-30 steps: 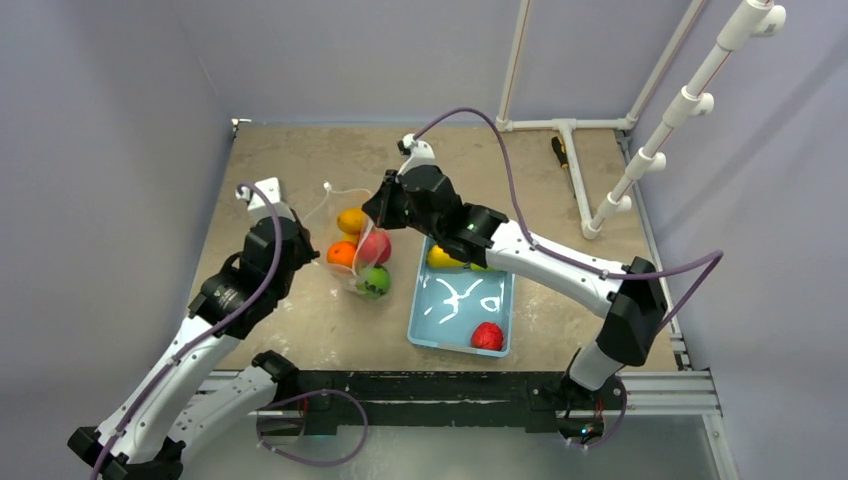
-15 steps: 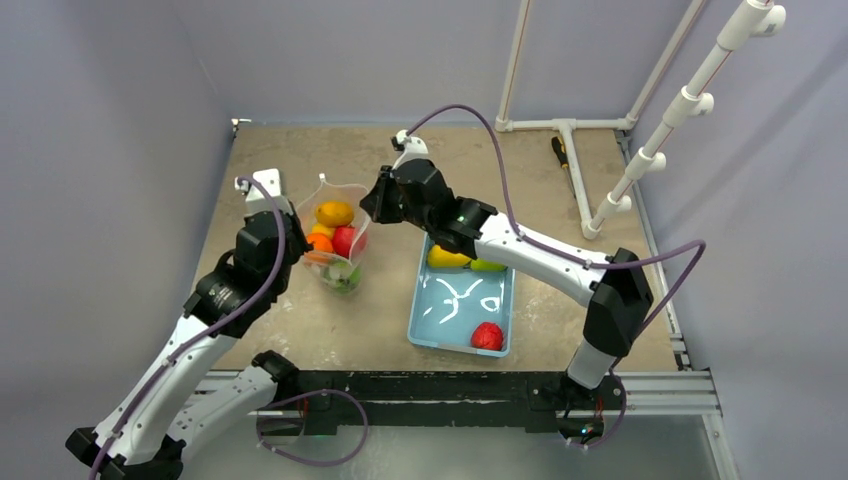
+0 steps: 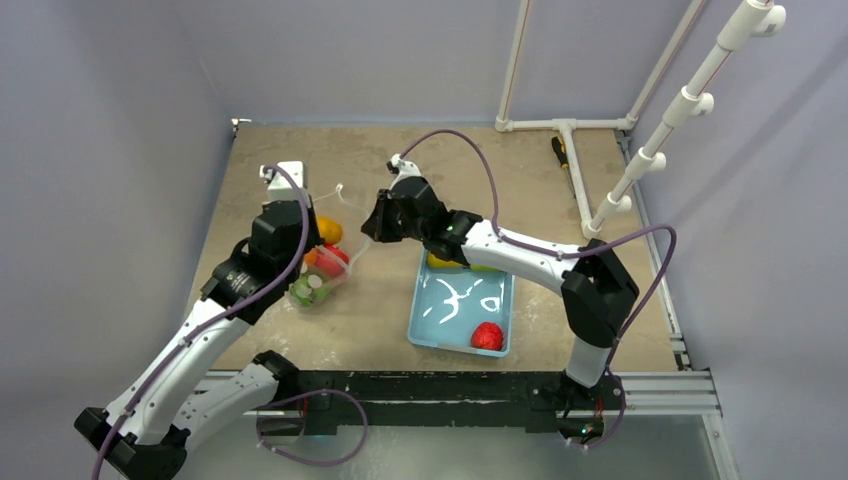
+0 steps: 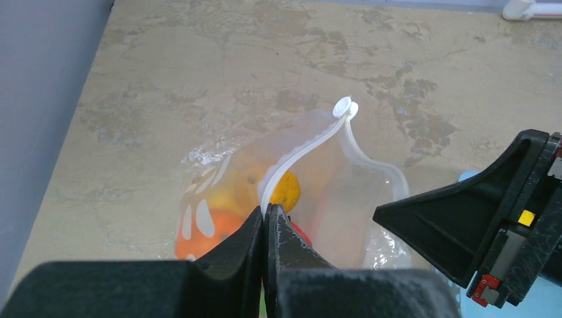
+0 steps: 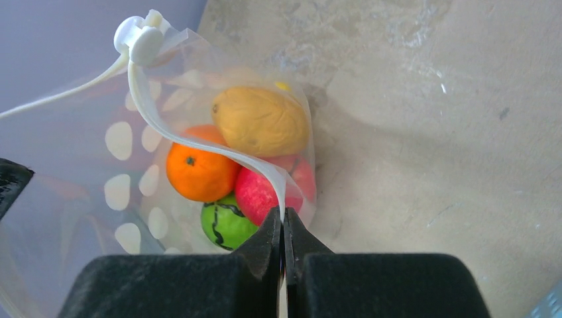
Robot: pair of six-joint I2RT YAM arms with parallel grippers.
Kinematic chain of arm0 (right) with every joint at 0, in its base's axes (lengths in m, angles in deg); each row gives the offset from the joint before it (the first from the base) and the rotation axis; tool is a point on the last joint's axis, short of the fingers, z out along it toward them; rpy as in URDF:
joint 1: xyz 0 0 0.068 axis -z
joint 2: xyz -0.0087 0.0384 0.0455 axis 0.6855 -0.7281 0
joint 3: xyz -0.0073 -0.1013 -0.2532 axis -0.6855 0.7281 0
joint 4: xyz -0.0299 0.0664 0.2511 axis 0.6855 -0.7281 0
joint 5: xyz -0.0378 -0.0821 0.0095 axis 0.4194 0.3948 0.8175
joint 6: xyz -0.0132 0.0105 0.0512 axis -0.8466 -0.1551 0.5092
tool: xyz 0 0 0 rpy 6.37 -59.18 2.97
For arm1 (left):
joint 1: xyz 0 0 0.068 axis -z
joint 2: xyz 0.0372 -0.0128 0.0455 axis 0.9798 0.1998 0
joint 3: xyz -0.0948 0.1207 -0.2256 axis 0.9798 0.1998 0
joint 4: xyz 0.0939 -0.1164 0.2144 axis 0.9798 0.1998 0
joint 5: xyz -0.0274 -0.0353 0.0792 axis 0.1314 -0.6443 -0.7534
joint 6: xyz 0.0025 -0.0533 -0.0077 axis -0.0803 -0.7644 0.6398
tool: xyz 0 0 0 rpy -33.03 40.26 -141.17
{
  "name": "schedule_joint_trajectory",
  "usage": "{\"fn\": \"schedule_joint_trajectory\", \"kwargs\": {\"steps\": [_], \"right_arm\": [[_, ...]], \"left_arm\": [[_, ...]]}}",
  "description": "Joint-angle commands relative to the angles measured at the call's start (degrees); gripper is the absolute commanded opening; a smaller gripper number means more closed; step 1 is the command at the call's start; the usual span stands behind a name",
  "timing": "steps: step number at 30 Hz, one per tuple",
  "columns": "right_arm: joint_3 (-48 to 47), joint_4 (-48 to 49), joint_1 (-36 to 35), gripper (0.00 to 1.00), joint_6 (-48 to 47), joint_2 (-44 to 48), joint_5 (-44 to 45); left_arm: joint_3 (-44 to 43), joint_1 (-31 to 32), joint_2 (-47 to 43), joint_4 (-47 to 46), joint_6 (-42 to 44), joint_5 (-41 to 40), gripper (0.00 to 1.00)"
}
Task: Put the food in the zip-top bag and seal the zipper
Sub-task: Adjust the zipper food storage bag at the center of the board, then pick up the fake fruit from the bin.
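The zip-top bag (image 3: 322,272) lies left of centre, clear with white dots. Inside it sits food: a yellow fruit (image 5: 260,120), an orange (image 5: 197,173), a red apple (image 5: 260,196) and a green striped fruit (image 5: 225,223). My left gripper (image 4: 267,212) is shut on the zipper (image 4: 301,154) at one side of the mouth. My right gripper (image 5: 283,217) is shut on the zipper strip (image 5: 199,142) at the other side. The white slider (image 5: 138,36) sits at the far end of the mouth, which gapes between the two strips. The right gripper's black fingers (image 4: 457,222) show in the left wrist view.
A light-blue basket (image 3: 415,312) stands right of the bag, holding a red fruit (image 3: 487,336), a yellow one (image 3: 440,259) and a green one (image 3: 487,266). A white pipe frame (image 3: 575,170) and a screwdriver (image 3: 562,152) lie at the back right. Grey walls close the left and back.
The bottom of the bag has swung leftward and toward the near edge, away from the basket. The right gripper has come down lower; the left wrist has swung over the bag.
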Motion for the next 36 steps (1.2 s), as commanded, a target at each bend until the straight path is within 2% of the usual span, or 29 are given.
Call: {"fn": "schedule_joint_trajectory", "kwargs": {"steps": [1,8,11,12,18,22,31,36], "right_arm": [[2.1,4.03,0.09,0.0,0.94,0.22,-1.75],[4.63,3.25,0.06,0.02,0.7,2.13,-0.59],[4.99,2.15,0.09,0.1,0.7,4.13,0.95],[4.91,1.79,0.08,0.17,0.65,4.62,1.44],[5.17,-4.18,0.09,0.37,0.18,8.96,5.64],[5.89,-7.74,0.08,0.45,0.36,12.3,8.8],[9.09,-16.01,0.21,0.73,3.62,19.34,17.42],[12.21,-20.36,0.5,0.77,8.92,21.8,19.78]], "left_arm": [[2.61,0.25,-0.32,-6.17,2.05,5.18,0.0],[6.72,0.25,-0.93,-8.69,2.66,9.57,0.0],[7.96,0.18,-0.85,-8.83,2.49,10.11,0.0],[8.16,0.19,-0.74,-8.71,2.45,10.29,0.0],[8.3,0.22,-0.74,-8.22,2.32,9.97,0.0],[8.32,0.24,-0.68,-8.26,2.34,9.39,0.0],[8.39,0.24,-0.71,-8.11,2.31,9.15,0.0],[8.45,0.25,-0.68,-8.15,2.44,9.09,0.0]]}}
